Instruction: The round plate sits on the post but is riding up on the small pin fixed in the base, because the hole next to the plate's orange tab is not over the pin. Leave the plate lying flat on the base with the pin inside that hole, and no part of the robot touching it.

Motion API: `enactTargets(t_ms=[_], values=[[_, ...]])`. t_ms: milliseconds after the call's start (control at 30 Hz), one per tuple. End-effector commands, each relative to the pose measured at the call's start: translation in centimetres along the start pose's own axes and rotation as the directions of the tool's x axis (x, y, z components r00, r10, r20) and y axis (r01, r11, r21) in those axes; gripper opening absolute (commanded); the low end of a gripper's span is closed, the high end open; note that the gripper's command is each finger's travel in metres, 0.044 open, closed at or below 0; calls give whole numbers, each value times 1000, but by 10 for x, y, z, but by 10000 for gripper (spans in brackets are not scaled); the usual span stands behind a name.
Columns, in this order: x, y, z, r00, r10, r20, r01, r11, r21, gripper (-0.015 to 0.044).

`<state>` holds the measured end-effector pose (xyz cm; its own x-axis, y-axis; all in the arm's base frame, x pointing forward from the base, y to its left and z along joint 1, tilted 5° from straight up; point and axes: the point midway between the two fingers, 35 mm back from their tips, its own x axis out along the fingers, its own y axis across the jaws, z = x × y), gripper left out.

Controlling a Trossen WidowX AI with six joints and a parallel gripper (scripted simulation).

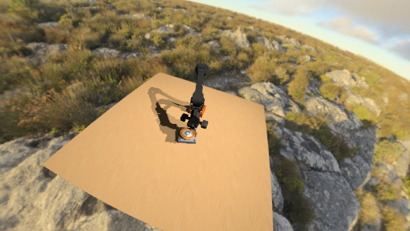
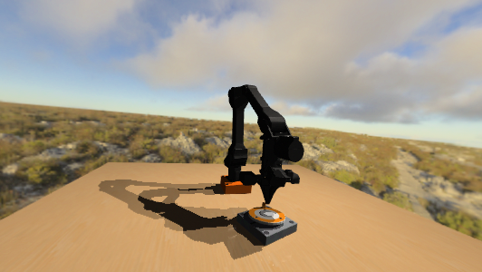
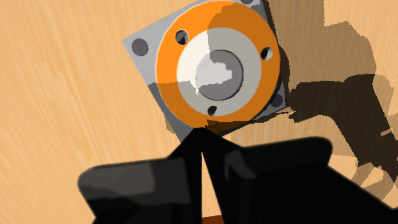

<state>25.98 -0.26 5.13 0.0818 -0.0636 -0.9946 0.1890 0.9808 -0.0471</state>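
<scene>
Both fingers touch plate (image 3: 170, 85) edge.

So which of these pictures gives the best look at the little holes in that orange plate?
The wrist view: it looks almost straight down on the round plate, so three small holes show in its ring. The exterior view shows the plate edge-on and small, holes unreadable. The top view shows it tiny, partly hidden by the arm.

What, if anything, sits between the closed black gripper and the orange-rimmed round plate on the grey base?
Nothing visible. In the wrist view the shut gripper points straight at the small orange tab on the near edge of the orange-rimmed round plate. Only bare wooden table surrounds the grey square base.
</scene>
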Motion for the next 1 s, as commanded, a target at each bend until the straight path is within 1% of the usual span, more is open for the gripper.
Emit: enactTargets(t_ms=[0, 967], values=[[3, -6, -5, 1000, -11, -13, 11, 1000, 0, 0], [3, -24, -7, 1000, -13, -13, 13, 1000, 0, 0]])
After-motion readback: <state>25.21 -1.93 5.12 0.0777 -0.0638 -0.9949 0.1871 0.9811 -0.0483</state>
